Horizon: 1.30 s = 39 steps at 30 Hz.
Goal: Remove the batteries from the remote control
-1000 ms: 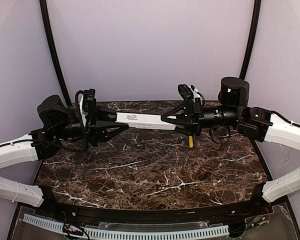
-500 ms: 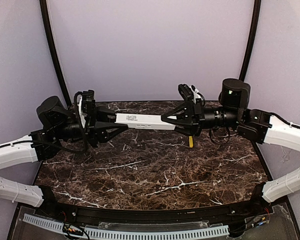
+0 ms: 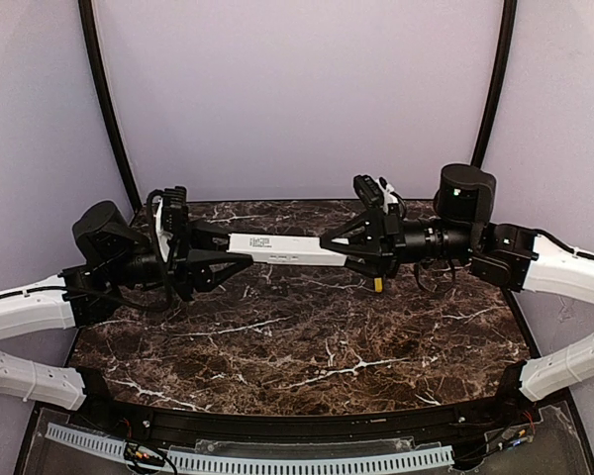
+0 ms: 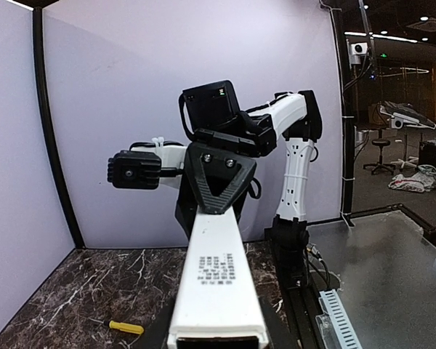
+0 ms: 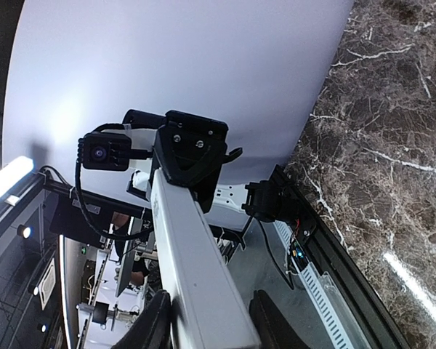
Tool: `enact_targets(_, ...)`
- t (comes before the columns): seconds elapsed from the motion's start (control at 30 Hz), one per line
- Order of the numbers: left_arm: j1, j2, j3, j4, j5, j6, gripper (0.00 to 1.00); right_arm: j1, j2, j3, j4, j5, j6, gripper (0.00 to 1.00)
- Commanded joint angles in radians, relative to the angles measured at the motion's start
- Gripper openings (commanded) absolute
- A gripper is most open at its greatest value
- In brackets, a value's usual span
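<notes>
- Two grippers are clamped on the remote control (image 3: 287, 247): the left gripper (image 3: 233, 255) at its left end and the right gripper (image 3: 335, 247) at its right end. Each pair of fingers is closed down to the width of the bar.
- The remote control is held roughly level in the air at the middle of the top view, above the far part of the table (image 3: 277, 346), and is touched by nothing else.
- No batteries can be seen in any view. Only plain and printed white faces are shown, so it cannot be told where the bay lies or whether its cover is on.
- The step in hand is judged to be turning or presenting the bar so that the bay can be reached; unloading appears not to have begun.
- For the next move, the bar would probably have to be rolled or one end released, with the other grip kept firm so that nothing is dropped.
- A yellow-handled screwdriver (image 3: 378, 284) lies on the table just below the right gripper in the top view. Nothing else is seen in the way.
</notes>
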State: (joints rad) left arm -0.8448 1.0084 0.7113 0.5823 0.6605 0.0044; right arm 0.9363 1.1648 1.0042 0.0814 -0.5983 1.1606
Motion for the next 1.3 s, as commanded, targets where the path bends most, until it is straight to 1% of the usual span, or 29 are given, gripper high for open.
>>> enact_targets(0.0, 0.009, -0.057, -0.012, 0.052, -0.036, -0.046, 0.00, -0.010, -0.049, -0.032, -0.025, 0.041, -0.018, 0.42)
enact_targets(0.17, 0.009, -0.061, -0.006, 0.038, -0.043, -0.046, 0.00, -0.012, -0.071, -0.048, -0.028, 0.047, -0.018, 0.52)
enact_targets(0.5, 0.010, -0.081, -0.013, -0.022, -0.056, -0.023, 0.00, -0.035, -0.145, -0.075, -0.076, 0.073, -0.025, 0.62)
enact_targets(0.6, 0.009, -0.086, -0.017, -0.033, -0.056, -0.018, 0.00, -0.042, -0.163, -0.075, -0.078, 0.077, -0.031, 0.64)
enact_targets(0.7, 0.009, -0.089, -0.026, -0.036, -0.056, -0.014, 0.00, -0.045, -0.174, -0.070, -0.118, 0.079, -0.039, 0.65)
enact_targets(0.97, 0.009, -0.097, -0.066, -0.027, -0.065, -0.011, 0.00, -0.049, -0.196, -0.073, -0.165, 0.109, -0.047, 0.65)
enact_targets(1.17, 0.009, -0.095, -0.094, -0.018, -0.053, 0.055, 0.00, -0.050, -0.172, -0.073, -0.170, 0.107, -0.023, 0.65)
enact_targets(1.27, 0.009, -0.087, -0.098, -0.024, -0.032, 0.124, 0.00, -0.050, -0.144, -0.062, -0.170, 0.087, -0.011, 0.65)
